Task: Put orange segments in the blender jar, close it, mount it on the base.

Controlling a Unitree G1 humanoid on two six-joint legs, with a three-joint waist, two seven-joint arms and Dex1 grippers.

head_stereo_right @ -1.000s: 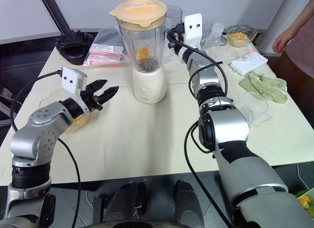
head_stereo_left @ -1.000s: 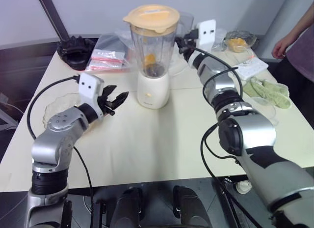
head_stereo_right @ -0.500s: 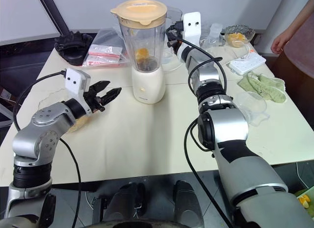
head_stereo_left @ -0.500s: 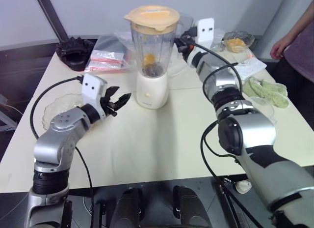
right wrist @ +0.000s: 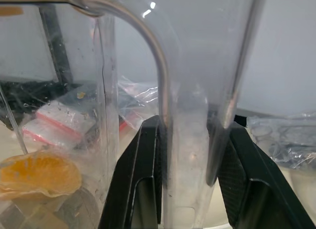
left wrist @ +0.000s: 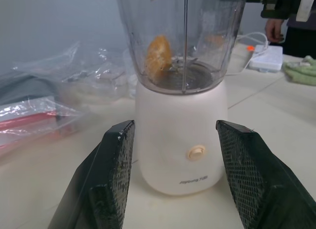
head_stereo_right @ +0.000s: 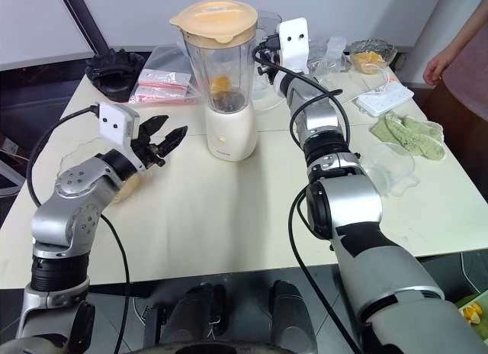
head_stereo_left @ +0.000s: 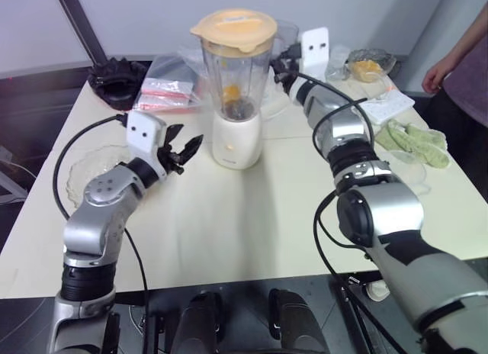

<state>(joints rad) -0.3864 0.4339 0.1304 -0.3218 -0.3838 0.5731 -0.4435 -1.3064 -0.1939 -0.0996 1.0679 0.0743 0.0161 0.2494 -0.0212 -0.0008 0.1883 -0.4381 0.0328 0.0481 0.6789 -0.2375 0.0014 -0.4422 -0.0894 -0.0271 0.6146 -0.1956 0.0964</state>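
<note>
Clear plastic blender jar (head_stereo_right: pixel 220 64), lidded, on the base (head_stereo_right: pixel 231 134)
Rigid, slick, top-heavy; right gripper (right wrist: pixel 185 155) pinches its handle (right wrist: pixel 163 91); left gripper (head_stereo_right: pixel 162 140) spread

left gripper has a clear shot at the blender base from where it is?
Probably yes. The left gripper is open and aimed at the base, which shows squarely between its fingers in the wrist view; only bare table lies between. The right gripper grips the blender jar handle, well above.

Head eyes overlook table (head_stereo_left: pixel 252 217); wrists face blender jar (left wrist: pixel 182 36).
</note>
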